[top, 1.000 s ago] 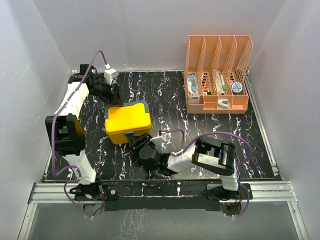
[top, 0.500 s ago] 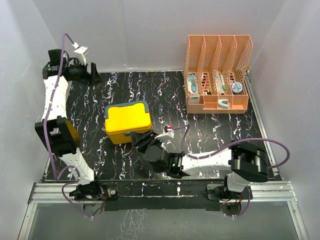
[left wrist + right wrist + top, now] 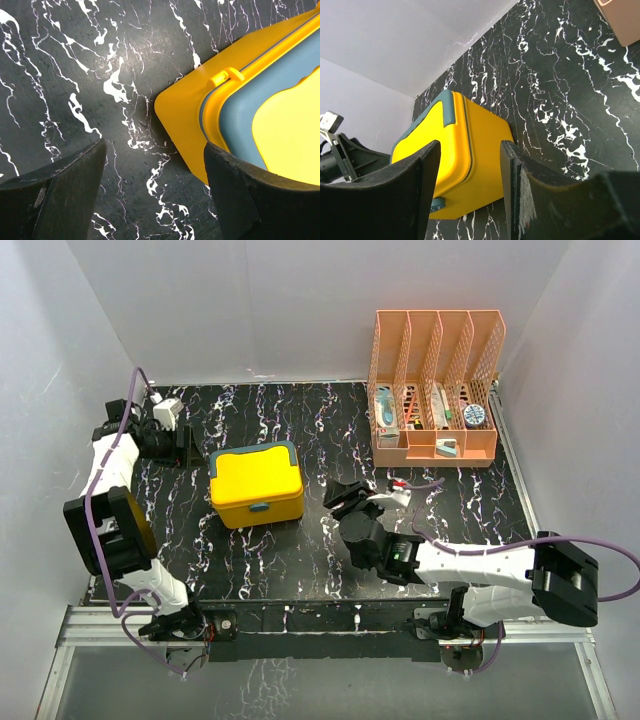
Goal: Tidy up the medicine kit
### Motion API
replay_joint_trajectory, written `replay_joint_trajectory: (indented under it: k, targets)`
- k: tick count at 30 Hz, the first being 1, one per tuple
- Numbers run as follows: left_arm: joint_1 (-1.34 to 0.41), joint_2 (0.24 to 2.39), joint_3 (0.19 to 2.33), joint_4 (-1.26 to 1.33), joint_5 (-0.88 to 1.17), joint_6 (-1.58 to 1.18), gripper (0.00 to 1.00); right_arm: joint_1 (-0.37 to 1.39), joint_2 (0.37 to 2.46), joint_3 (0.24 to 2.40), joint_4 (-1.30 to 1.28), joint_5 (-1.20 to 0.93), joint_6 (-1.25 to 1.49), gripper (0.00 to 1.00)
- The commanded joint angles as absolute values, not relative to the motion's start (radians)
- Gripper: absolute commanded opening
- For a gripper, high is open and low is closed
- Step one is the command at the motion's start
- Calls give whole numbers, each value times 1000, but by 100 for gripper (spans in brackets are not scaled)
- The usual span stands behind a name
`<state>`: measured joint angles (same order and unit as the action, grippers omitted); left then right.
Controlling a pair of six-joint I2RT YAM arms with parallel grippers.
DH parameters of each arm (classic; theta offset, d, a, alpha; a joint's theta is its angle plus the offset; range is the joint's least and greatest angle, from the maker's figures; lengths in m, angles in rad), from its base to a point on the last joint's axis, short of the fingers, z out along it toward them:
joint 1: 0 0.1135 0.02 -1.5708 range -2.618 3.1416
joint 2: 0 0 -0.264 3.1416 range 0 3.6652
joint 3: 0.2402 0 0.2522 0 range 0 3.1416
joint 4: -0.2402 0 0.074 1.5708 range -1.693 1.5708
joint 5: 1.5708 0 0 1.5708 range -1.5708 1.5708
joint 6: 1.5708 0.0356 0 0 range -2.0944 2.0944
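Note:
The medicine kit is a yellow box with a teal rim and a teal latch on its near side. It stands left of the mat's centre with its lid down. My left gripper is open and empty, low beside the kit's left rear corner and not touching it. The left wrist view shows that corner ahead of my left gripper. My right gripper is open and empty, right of the kit with a gap between. The right wrist view frames the kit between the fingers of my right gripper.
An orange mesh file rack stands at the back right, with several small medicine items in its slots and front tray. White walls enclose the black marbled mat. The rack's corner shows in the right wrist view.
My right gripper has drawn back from the kit's front latch and swung to the kit's right side. My left gripper went to the back left corner, then came down beside the kit.

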<state>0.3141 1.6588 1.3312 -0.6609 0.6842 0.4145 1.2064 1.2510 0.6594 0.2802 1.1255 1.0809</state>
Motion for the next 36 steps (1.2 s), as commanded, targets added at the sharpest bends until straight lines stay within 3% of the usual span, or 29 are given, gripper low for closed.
replay_joint_trajectory:
  k: [1, 15, 24, 25, 26, 28, 32, 36]
  targets:
    - [311, 1658, 1328, -697, 715, 451, 77, 1193, 1208, 639, 312, 1164, 1029, 49]
    - [118, 1745, 1454, -724, 663, 398, 77, 1183, 1171, 551, 304, 1167, 1131, 49]
    - [113, 1735, 1430, -661, 633, 343, 80, 1182, 1102, 530, 231, 1200, 1129, 52]
    - [116, 1717, 1416, -642, 624, 334, 82, 1181, 1095, 531, 224, 1206, 1114, 54]
    - [121, 1698, 1400, -623, 620, 327, 95, 1179, 1089, 535, 213, 1213, 1099, 60]
    - [135, 1654, 1363, -571, 611, 306, 99, 1165, 1087, 558, 160, 1231, 1070, 95]
    - [158, 1565, 1261, -427, 553, 229, 99, 1070, 1118, 644, 104, 1191, 924, 98]
    - [167, 1463, 1089, -193, 412, 87, 99, 913, 1166, 684, 214, 1030, 705, 98]
